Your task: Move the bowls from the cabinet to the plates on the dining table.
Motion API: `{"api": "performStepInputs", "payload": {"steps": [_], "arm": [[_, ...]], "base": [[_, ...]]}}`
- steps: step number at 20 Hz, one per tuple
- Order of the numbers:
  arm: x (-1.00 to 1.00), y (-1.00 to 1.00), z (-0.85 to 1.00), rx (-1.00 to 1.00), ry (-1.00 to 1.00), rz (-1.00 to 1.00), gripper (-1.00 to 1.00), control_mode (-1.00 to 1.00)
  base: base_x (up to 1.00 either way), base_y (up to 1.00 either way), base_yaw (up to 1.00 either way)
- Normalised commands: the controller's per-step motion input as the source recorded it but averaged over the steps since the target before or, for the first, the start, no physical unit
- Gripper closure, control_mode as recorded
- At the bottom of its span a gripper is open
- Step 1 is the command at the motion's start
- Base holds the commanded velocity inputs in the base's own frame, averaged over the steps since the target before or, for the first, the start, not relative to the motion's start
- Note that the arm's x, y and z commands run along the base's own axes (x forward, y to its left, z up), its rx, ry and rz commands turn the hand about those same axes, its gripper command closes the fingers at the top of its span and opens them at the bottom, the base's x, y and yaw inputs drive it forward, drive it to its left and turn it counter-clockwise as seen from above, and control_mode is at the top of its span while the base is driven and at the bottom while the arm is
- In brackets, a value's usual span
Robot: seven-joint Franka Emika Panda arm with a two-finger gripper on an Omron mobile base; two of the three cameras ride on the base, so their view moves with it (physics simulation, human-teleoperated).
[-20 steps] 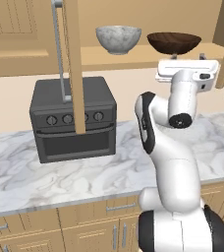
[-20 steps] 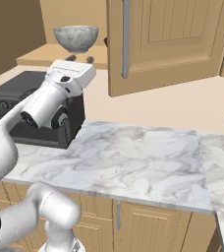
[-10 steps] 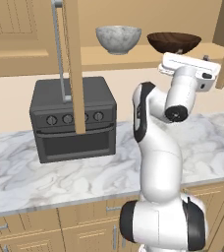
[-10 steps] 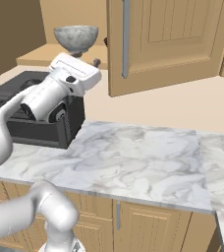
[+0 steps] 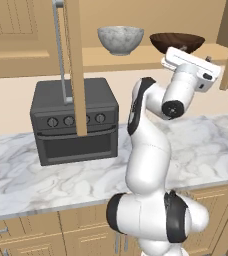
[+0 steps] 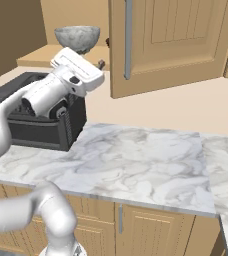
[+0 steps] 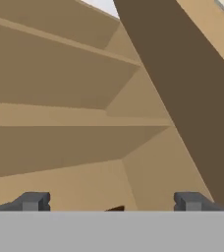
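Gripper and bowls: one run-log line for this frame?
phase: reach into cabinet | gripper: open, empty | target: wooden bowl, on shelf | marble bowl: on shelf, untouched | doors: open

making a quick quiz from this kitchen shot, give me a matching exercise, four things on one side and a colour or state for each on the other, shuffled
Things:
1. stone bowl
2. wooden bowl
3. oven
4. claw

Descriptions:
A. black, on the marble counter
B. open, holding nothing
C. grey-white marbled, on the cabinet shelf
D. dark brown, just beyond the robot's hand

Pairs: 1-C, 2-D, 3-A, 4-B
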Motion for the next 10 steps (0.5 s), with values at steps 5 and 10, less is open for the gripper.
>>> {"api": "performStepInputs", "payload": {"steps": [5,10], "arm": [[0.33,-0.2,0.1,0.06,0.04,-0.01,-1.0,-1.0],[0.26,-0.21,0.08,0.06,0.06,-0.01,-1.0,-1.0]], "base": [[0.0,0.0,0.0],[0.0,0.0,0.0]]}}
